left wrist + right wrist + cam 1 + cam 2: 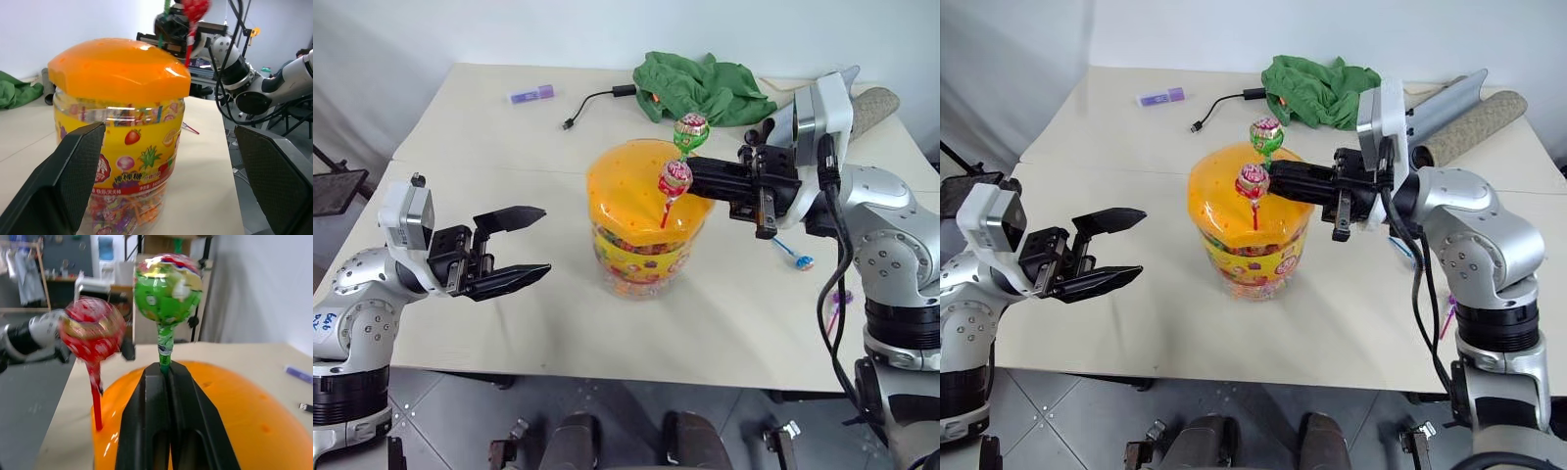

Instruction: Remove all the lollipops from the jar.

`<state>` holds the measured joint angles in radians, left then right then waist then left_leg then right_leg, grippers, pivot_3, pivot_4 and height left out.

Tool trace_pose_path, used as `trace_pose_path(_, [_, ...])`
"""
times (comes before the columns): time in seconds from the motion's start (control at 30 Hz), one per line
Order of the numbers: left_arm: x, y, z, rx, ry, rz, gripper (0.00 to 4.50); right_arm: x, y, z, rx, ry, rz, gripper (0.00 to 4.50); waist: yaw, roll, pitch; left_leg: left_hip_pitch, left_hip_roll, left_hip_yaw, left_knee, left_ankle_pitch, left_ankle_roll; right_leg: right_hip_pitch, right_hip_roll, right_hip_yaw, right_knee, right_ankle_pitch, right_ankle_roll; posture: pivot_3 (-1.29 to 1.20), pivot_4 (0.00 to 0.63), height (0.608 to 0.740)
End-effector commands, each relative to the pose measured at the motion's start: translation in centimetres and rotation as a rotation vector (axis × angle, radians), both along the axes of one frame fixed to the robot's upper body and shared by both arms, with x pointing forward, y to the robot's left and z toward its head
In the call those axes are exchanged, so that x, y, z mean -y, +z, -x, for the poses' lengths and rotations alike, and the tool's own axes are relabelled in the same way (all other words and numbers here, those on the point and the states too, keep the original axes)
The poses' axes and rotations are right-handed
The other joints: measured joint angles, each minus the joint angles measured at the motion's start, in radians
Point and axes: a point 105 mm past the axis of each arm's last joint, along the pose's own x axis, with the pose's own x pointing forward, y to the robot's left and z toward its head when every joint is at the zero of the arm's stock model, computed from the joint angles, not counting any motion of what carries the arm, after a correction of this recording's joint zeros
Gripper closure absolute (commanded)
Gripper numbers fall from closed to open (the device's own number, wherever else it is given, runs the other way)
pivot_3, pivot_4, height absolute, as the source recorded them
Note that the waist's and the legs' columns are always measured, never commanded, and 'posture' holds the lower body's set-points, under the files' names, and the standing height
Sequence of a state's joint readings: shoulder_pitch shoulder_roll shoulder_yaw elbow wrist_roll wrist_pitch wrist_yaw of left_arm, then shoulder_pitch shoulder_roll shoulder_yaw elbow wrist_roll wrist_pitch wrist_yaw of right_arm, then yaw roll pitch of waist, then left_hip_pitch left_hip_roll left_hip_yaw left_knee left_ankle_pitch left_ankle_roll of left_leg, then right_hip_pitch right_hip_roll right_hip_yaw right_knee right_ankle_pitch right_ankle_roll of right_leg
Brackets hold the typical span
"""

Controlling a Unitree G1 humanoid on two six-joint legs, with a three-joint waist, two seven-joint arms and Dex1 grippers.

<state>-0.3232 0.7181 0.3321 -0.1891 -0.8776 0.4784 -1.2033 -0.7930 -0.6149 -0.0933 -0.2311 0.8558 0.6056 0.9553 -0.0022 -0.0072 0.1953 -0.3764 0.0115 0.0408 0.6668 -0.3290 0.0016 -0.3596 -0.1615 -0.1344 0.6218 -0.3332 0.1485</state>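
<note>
The jar (641, 259) stands mid-table, clear with a printed label and a wide orange lid (626, 191). A red lollipop (674, 179) stands tilted with its stick in a hole of the lid. Beside it rises a green lollipop (168, 291), and my right gripper (692, 166) reaches level over the lid from the right, shut on its stick just above the lid. A blue lollipop (800, 260) and a purple one (840, 297) lie on the table to the jar's right. My left gripper (536, 243) is open, level, left of the jar and apart from it.
A green cloth (705, 88), a black cable (595, 103) and a purple marker (531, 94) lie at the back of the table. A rolled mat (873, 103) lies at the back right. Bare tabletop (509, 157) lies left of and in front of the jar.
</note>
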Motion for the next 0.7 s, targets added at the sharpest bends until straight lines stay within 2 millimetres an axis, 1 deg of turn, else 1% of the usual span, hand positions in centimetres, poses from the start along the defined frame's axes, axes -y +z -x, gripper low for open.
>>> trace_pose_path(0.03, [0.8, 1.1, 0.8, 0.086, -0.042, 0.011, 0.00, 2.9, 3.7, 0.2, 0.106, -0.084, -0.154, 4.47, 0.001, 0.000, 0.000, 0.000, 0.000, 0.000, 0.000, 0.000, 0.000, 0.000, 0.000, 0.000, 0.000, 0.000, 0.000, 0.00, 0.150, 0.740])
trace_pose_path(0.1, [1.3, 1.0, 1.0, 0.120, -0.062, -0.009, 0.00, 5.5, 4.7, -0.2, 0.091, -0.184, -0.201, 4.47, 0.004, 0.000, 0.000, 0.000, 0.000, 0.000, 0.000, 0.000, 0.000, 0.000, 0.000, 0.000, 0.000, 0.000, 0.000, 0.00, 0.150, 0.740])
trace_pose_path(0.13, [1.6, 0.7, 1.1, 0.131, -0.076, -0.030, 0.00, 7.0, 4.8, -0.4, 0.084, -0.247, -0.201, 4.47, 0.006, 0.000, 0.000, 0.000, -0.001, 0.000, 0.000, 0.000, 0.000, 0.000, 0.000, 0.000, 0.000, 0.000, 0.000, 0.00, 0.150, 0.740])
trace_pose_path(0.2, [2.1, 0.2, 1.4, 0.143, -0.102, -0.075, 0.00, 9.9, 4.3, -0.9, 0.086, -0.390, -0.151, 4.47, 0.013, 0.000, 0.000, -0.001, -0.001, 0.001, 0.000, 0.000, 0.000, 0.000, 0.000, 0.000, 0.000, 0.000, 0.000, 0.00, 0.150, 0.740])
trace_pose_path(0.23, [2.3, -0.1, 1.4, 0.143, -0.114, -0.088, 0.00, 11.7, 3.5, -1.2, 0.071, -0.479, -0.099, 4.47, 0.015, 0.000, 0.000, -0.001, -0.001, 0.003, 0.000, 0.000, 0.000, 0.001, 0.000, 0.000, 0.000, 0.000, 0.000, 0.00, 0.150, 0.740])
trace_pose_path(0.3, [2.8, -0.7, 1.3, 0.148, -0.134, -0.122, 0.00, 16.0, 0.9, -2.0, 0.016, -0.687, 0.061, 4.47, 0.024, 0.000, 0.000, -0.001, -0.001, 0.006, -0.001, 0.000, 0.000, 0.001, 0.000, -0.001, -0.001, 0.000, 0.000, 0.00, 0.150, 0.740])
trace_pose_path(0.33, [2.9, -1.1, 1.2, 0.148, -0.144, -0.144, 0.00, 18.3, -0.8, -2.3, -0.023, -0.800, 0.161, 4.47, 0.027, 0.000, 0.000, -0.001, -0.001, 0.008, -0.001, 0.000, 0.000, 0.001, 0.000, 0.000, -0.002, 0.000, 0.000, 0.00, 0.150, 0.740])
trace_pose_path(0.37, [2.9, -1.4, 1.2, 0.150, -0.151, -0.161, 0.00, 20.1, -2.3, -2.5, -0.055, -0.886, 0.251, 4.47, 0.027, 0.000, 0.000, -0.001, -0.001, 0.009, -0.001, -0.001, 0.001, 0.001, 0.000, 0.000, -0.003, 0.000, 0.000, 0.00, 0.150, 0.740])
trace_pose_path(0.47, [3.0, -2.7, 1.0, 0.149, -0.178, -0.226, 0.00, 26.2, -8.0, -2.1, -0.180, -1.127, 0.539, 4.47, 0.026, 0.000, 0.000, -0.001, -0.001, 0.013, -0.001, -0.001, 0.001, 0.000, 0.000, 0.001, -0.003, 0.000, 0.000, 0.00, 0.150, 0.740])
trace_pose_path(0.53, [3.1, -3.1, 0.8, 0.153, -0.188, -0.244, 0.00, 28.4, -10.8, -1.3, -0.235, -1.190, 0.644, 4.47, 0.024, 0.000, 0.000, 0.000, 0.000, 0.015, -0.001, -0.001, 0.001, -0.001, 0.000, 0.001, -0.003, 0.000, 0.000, 0.00, 0.150, 0.740])
trace_pose_path(0.63, [3.2, -3.3, 0.6, 0.162, -0.207, -0.259, 0.00, 29.9, -13.5, -0.8, -0.232, -1.216, 0.756, 4.47, 0.007, 0.000, 0.000, 0.001, 0.001, 0.018, -0.001, -0.001, 0.001, -0.001, 0.000, 0.003, -0.003, 0.000, 0.000, 0.00, 0.150, 0.740])
trace_pose_path(0.7, [3.2, -3.1, 0.6, 0.163, -0.218, -0.256, 0.00, 30.4, -15.0, -0.5, -0.271, -1.222, 0.769, 4.47, -0.001, 0.000, 0.000, 0.002, 0.001, 0.018, -0.001, 0.000, 0.001, -0.001, 0.000, 0.003, -0.003, 0.000, 0.000, 0.00, 0.150, 0.740])
